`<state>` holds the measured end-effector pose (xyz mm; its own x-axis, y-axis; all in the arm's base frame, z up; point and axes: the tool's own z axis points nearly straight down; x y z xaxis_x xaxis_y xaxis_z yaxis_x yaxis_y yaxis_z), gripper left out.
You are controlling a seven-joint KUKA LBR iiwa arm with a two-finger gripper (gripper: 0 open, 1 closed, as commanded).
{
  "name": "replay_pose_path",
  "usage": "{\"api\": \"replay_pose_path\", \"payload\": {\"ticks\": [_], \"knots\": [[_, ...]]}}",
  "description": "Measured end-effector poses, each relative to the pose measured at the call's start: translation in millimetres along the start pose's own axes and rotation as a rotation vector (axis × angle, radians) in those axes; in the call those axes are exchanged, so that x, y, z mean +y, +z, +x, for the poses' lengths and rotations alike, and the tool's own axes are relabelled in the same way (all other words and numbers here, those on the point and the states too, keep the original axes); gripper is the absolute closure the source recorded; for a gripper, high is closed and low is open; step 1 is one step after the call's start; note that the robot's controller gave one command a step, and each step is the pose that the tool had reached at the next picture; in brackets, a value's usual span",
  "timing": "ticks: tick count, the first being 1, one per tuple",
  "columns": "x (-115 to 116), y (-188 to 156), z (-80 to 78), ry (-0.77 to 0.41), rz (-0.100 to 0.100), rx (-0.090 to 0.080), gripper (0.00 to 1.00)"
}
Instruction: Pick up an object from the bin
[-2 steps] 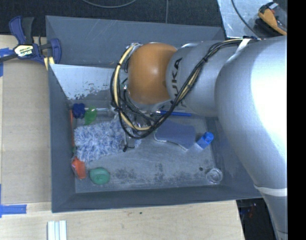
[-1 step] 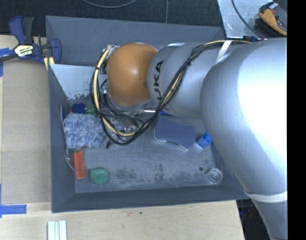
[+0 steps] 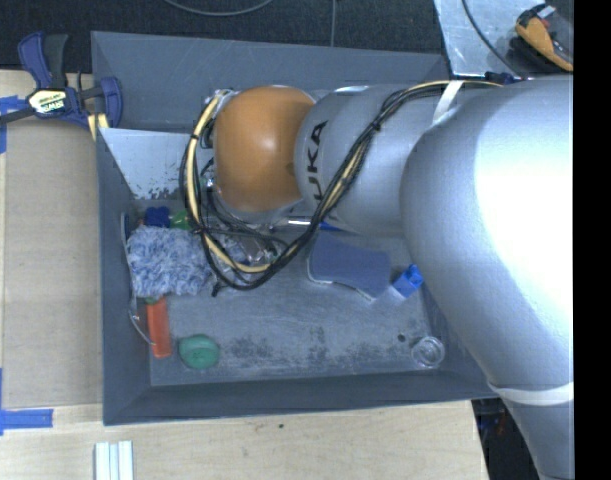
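the tool (image 3: 237, 250) sits low in the upper left part of the bin (image 3: 285, 408). it is buried under the arm's orange cover (image 3: 255, 148) and a loop of yellow and black cables (image 3: 228, 260), so it cannot be told whether it is open or closed, nor whether it has hold of anything. nearest to it, just on its left, lies a grey-blue fuzzy cloth (image 3: 165, 260), bunched up near the left wall; the cables hang at its right edge, though whether they touch it cannot be made out. above the cloth, at the foot of the back slope, sit a small blue piece (image 3: 157, 216) and a small green piece (image 3: 180, 223) side by side. to the tool's right, partly under the grey arm (image 3: 465, 198), lies a flat blue pad (image 3: 350, 266), and just beyond that pad a small blue block (image 3: 406, 281). below the cloth, an orange stick (image 3: 159, 326) lies along the left wall, with a round green lump (image 3: 198, 351) just beside its lower end, near the front wall. well apart from these, in the front right corner, rests a small clear round thing (image 3: 428, 349). the middle of the bin floor shows as bare scuffed grey metal.
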<state>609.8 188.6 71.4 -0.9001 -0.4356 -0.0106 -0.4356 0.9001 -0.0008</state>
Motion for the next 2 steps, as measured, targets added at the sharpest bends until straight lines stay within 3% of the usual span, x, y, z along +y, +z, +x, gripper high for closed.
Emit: {"api": "replay_pose_path", "payload": {"ticks": [2], "knots": [[0,-41,-0.5,0.001,0.000,-0.002,1.00]]}}
